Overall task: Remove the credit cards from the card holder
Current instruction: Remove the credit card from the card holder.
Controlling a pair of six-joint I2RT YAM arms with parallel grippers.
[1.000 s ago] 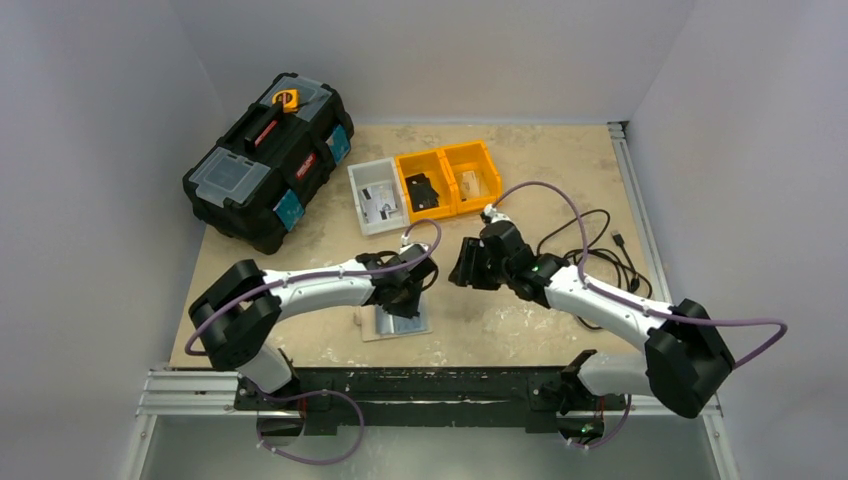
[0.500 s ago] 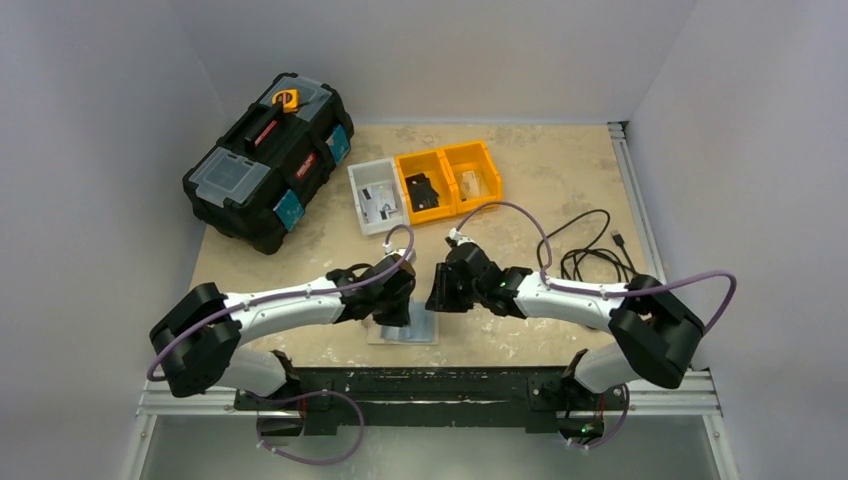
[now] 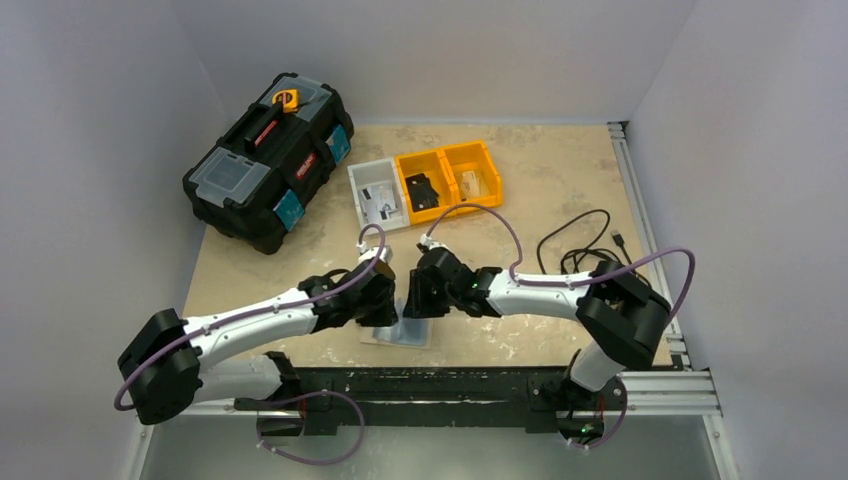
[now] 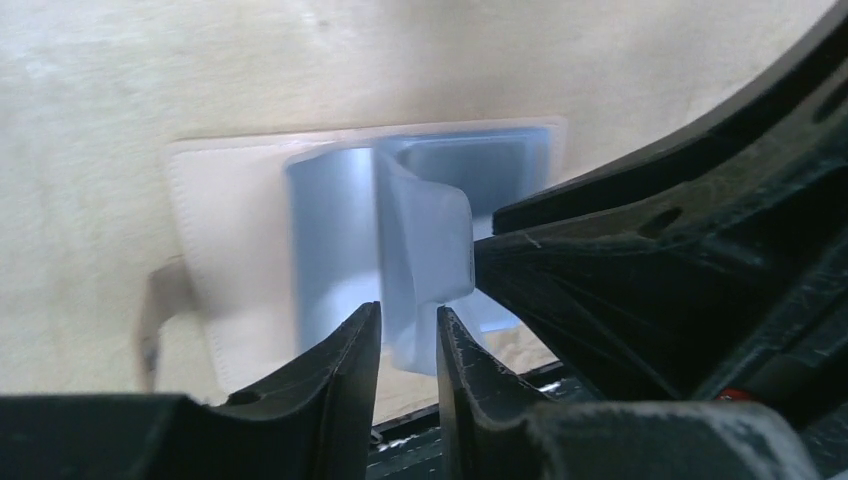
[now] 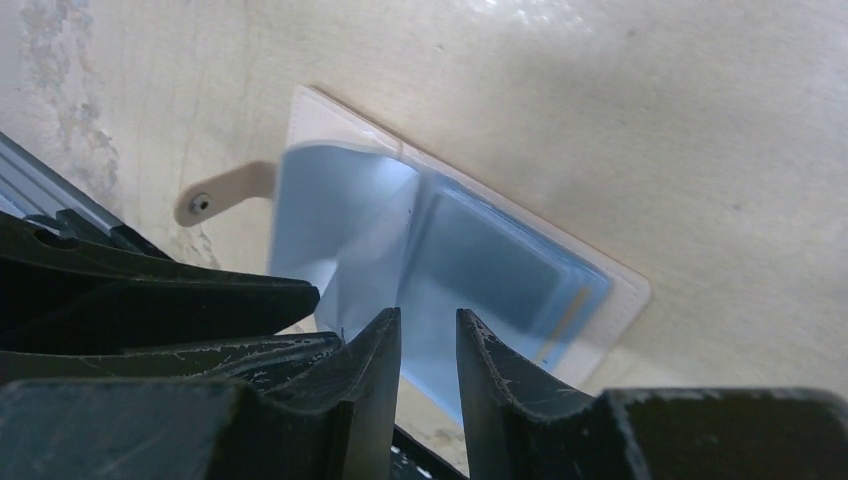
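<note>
Bins stand at the far middle of the table (image 3: 560, 170), and the grey bin (image 3: 377, 197) among them is taken as the landmark. The card holder (image 3: 410, 334) is found well nearer than the grey bin, close to the table's near edge and slightly to the bin's right in the top view. It is laid open and flat, with its pale cover spread on the table and its blue plastic pockets turned upward. A snap tab (image 5: 215, 195) is seen projecting from one side of the cover. One blue leaf (image 4: 425, 240) is raised off the others and curled.

Both grippers are set low over the holder, on the near side of the grey bin. The left gripper (image 4: 408, 310) is shown with its fingers parted by a narrow gap, and the lower edge of the raised leaf is seen just beyond that gap. Whether the leaf is touched by these fingers cannot be told. The right gripper (image 5: 428, 315) is likewise narrowly parted, and blue pocket is seen through the gap. In the left wrist view, one right finger tip is seen against the edge of the raised leaf.

Two yellow bins (image 3: 447, 178) are placed touching the grey bin's right side. A black toolbox (image 3: 265, 160) is set just beside its left. A black cable (image 3: 585, 245) is coiled well to its right and nearer.
</note>
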